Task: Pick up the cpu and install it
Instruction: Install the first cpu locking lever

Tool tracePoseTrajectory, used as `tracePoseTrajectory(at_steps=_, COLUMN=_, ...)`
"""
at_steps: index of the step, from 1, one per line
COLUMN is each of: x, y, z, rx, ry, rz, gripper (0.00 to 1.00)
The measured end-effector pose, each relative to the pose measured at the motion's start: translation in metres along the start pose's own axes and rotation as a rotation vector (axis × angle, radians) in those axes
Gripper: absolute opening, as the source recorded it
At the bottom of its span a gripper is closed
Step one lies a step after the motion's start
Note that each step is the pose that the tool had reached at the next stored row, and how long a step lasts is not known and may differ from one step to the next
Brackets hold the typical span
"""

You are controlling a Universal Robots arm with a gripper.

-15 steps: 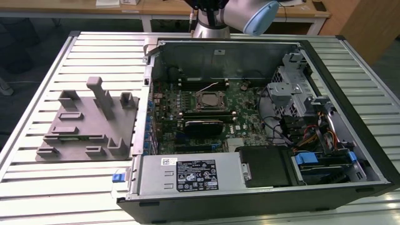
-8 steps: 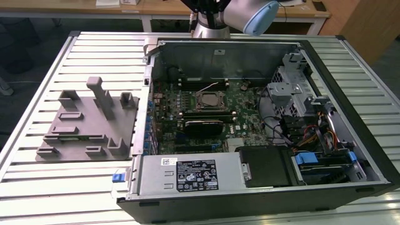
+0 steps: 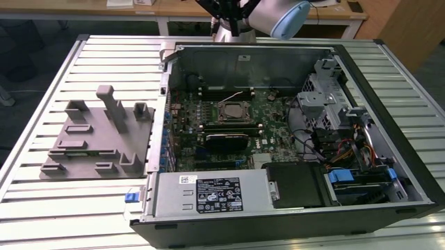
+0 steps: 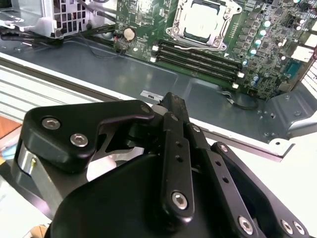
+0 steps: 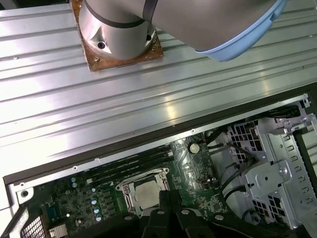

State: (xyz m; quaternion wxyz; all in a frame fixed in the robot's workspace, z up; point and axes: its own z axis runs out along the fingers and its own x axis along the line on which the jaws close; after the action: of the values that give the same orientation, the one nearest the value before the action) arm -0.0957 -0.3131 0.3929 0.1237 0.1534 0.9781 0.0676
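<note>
Pincer [image 4: 172,101] closed on nothing, hanging over the case wall [image 4: 124,67]. Cpu [image 4: 203,22] lies beyond its tips, well apart, seated flat in the motherboard socket [image 4: 179,27]; square plate, so no long axis to speak of.

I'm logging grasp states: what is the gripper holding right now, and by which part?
Nothing. The gripper is shut with nothing between its fingers, and the cpu lies apart from it in the socket.

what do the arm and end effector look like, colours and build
The arm is silvery grey metal with pale blue joint caps. The end effector is matte black, built of hinged link bars held by silver screws.
</note>
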Motion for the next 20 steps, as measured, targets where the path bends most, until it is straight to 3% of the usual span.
tracePoseTrajectory(at_steps=9, x=0.0023, y=-0.0020, z=0.0126, rx=0.0047, ry=-0.0004, rz=-0.001, gripper=0.11)
tracePoseTrajectory(at_steps=20, x=0.0010, y=-0.0030, z=0.0261, rx=0.0273, ry=-0.0024, rz=-0.007, gripper=0.11)
